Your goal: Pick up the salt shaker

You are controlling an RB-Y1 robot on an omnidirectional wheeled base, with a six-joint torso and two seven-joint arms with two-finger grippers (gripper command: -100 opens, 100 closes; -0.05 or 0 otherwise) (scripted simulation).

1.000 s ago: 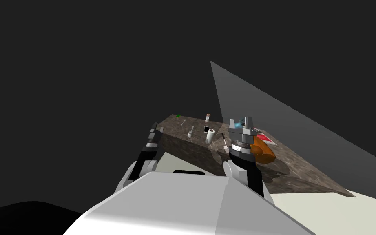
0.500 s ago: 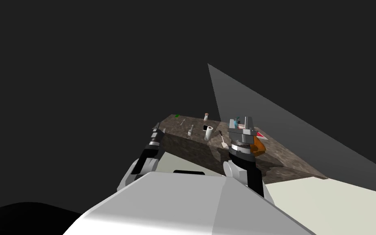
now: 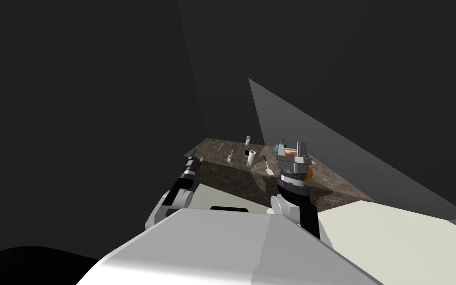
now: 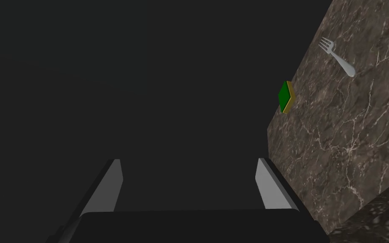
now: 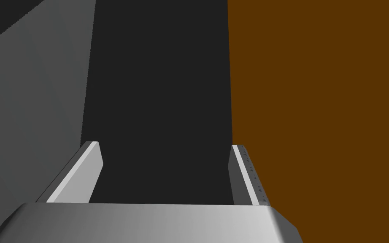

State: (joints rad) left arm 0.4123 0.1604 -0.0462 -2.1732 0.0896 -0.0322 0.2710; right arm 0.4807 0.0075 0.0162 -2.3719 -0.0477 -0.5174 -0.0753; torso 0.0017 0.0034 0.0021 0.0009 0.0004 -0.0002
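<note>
Shifted: whole robot moved back.
Shaker (image 3: 248,140): upright, far side of worktop (image 3: 336,184).
Left gripper (image 4: 187,162): fingers apart.
Right gripper (image 5: 164,145): raised, fingers apart.

Head view from high and well back, steeply down onto a marbled counter (image 3: 336,185), left wrist view along the left gripper (image 4: 187,164), near the counter's corner, sponge (image 4: 285,97) and fork (image 4: 337,56) shared with the head view, right wrist view along the right gripper (image 5: 166,147), close to an orange-brown surface (image 5: 320,118).

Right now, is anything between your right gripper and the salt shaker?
Likely yes: a teal item sits roughly between the open right gripper and the brown-capped salt shaker, and a white roll stands close by.
</note>
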